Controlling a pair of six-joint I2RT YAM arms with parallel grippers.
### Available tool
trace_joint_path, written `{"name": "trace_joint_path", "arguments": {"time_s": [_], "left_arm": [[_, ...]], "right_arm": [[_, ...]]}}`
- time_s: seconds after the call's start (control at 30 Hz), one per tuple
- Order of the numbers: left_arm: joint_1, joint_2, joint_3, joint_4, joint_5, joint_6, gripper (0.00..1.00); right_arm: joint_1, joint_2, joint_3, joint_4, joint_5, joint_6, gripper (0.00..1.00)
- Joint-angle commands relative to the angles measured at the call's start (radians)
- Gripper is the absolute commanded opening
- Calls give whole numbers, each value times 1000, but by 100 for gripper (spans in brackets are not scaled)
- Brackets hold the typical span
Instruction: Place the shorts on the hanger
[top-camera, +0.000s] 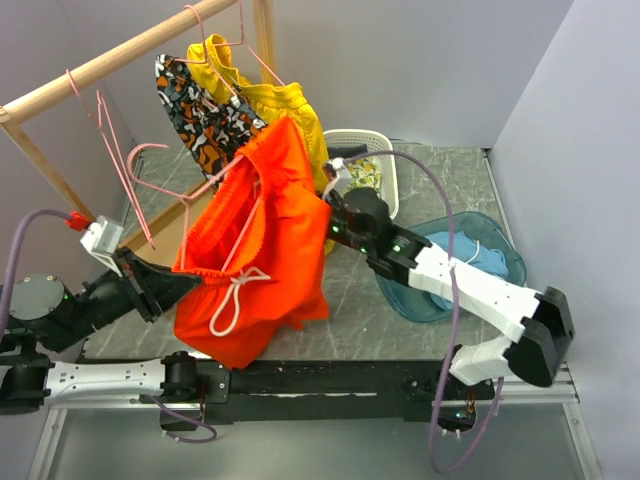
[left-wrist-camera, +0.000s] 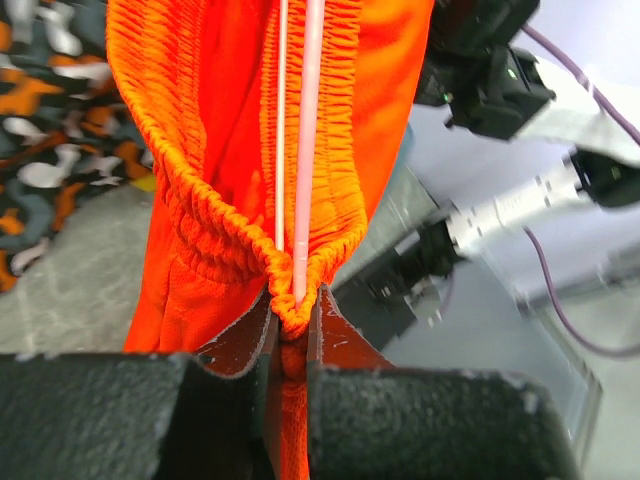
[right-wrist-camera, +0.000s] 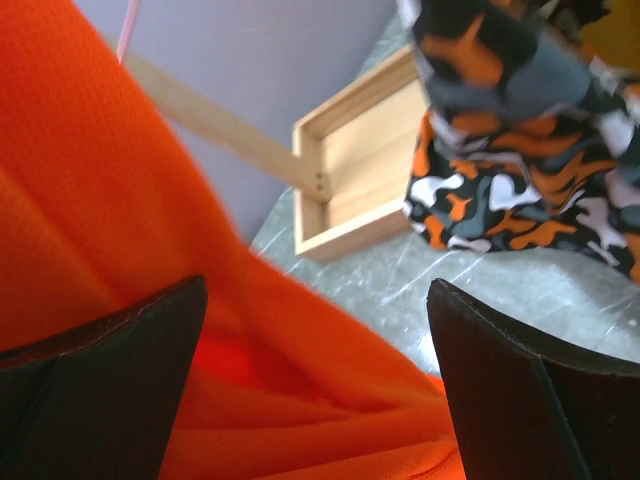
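The bright orange-red shorts (top-camera: 255, 240) hang in mid-air over the table, white drawstring (top-camera: 235, 295) dangling in front. The pink wire hanger (top-camera: 147, 147) runs into the waistband; its wire (left-wrist-camera: 308, 140) shows inside the gathered elastic in the left wrist view. My left gripper (top-camera: 185, 280) is shut on the waistband fold (left-wrist-camera: 290, 320), the pink wire ending right at the jaw tips. My right gripper (top-camera: 335, 205) is at the shorts' right edge, open, with orange fabric (right-wrist-camera: 250, 400) lying loose between its fingers (right-wrist-camera: 130, 340).
A wooden rail (top-camera: 120, 60) at the back holds camouflage shorts (top-camera: 205, 115), yellow shorts (top-camera: 270, 100) and spare pink hangers (top-camera: 110, 150). A white basket (top-camera: 365, 160) and a blue tub (top-camera: 480, 240) are on the right. A wooden base box (right-wrist-camera: 370, 170) stands on the table.
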Motion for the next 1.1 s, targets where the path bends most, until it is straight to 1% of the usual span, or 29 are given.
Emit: {"name": "trace_joint_path", "arguments": {"time_s": [0.0, 0.13, 0.23, 0.3, 0.4, 0.67, 0.77, 0.93, 1.07], "left_arm": [[97, 24, 76, 24, -122, -39, 1], [183, 58, 125, -13, -148, -60, 1], [232, 85, 140, -42, -174, -77, 1], [250, 111, 145, -55, -203, -88, 1], [261, 145, 165, -91, -242, -145, 1], [276, 157, 195, -127, -331, -209, 1], [283, 167, 203, -131, -364, -228, 1], [290, 211, 240, -194, -429, -297, 1], [298, 260, 257, -211, -466, -329, 1]], "right_arm": [[14, 114, 166, -120, 63, -9, 98], [18, 227, 273, -208, 112, 3, 99], [19, 270, 316, -240, 134, 9, 99], [18, 284, 336, -264, 177, 18, 100], [19, 318, 370, -300, 218, 18, 100], [16, 395, 454, -384, 295, 41, 100], [17, 398, 457, -401, 323, 64, 100], [14, 401, 467, -465, 398, 118, 100], [13, 380, 429, -479, 403, 141, 100]]}}
